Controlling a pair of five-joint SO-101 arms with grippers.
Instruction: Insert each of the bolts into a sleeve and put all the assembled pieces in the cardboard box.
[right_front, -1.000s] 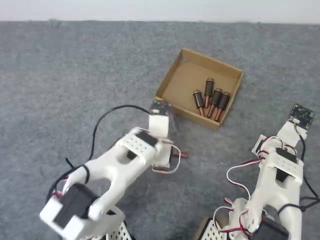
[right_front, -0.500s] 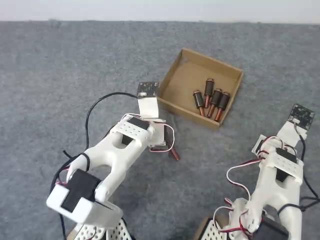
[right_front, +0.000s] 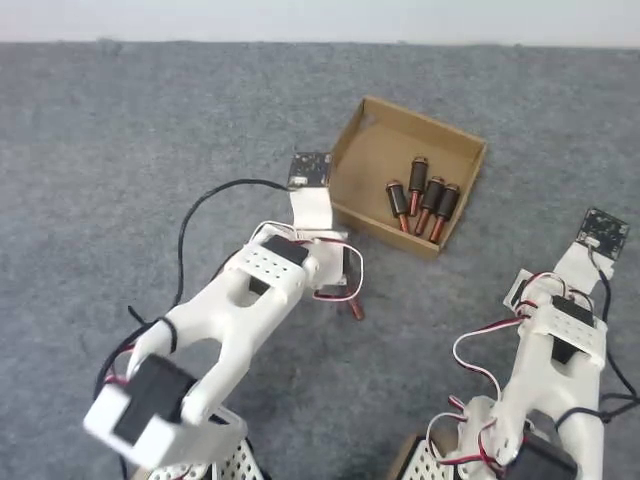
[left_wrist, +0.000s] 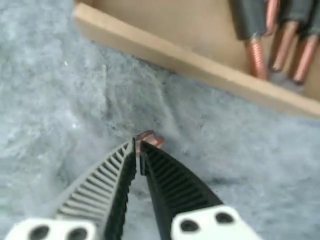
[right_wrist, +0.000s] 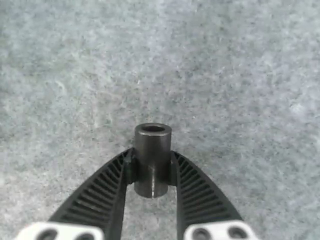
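Observation:
My left gripper (left_wrist: 138, 146) is shut on a copper bolt (left_wrist: 149, 138), whose head pokes out past the fingertips just above the grey carpet. From above, that bolt (right_front: 354, 309) hangs slanted under the left gripper (right_front: 347, 290), a short way in front of the cardboard box (right_front: 357, 213). The box holds several assembled pieces (right_front: 424, 205), dark sleeves with copper ends; the left wrist view catches their ends (left_wrist: 284, 42) beyond the box wall (left_wrist: 165, 48). My right gripper (right_wrist: 152, 161) is shut on a dark sleeve (right_wrist: 152, 145), held upright with its open bore facing outward.
Grey carpet covers the whole table. The right arm (right_front: 558, 338) stands at the near right, well apart from the box. A black cable (right_front: 195, 228) loops off the left arm. Open carpet lies to the far left and between the two arms.
The left arm's wrist has swung toward the box's near corner, and the bolt in it has tipped from lying sideways to slanting downward. The right arm has stayed still.

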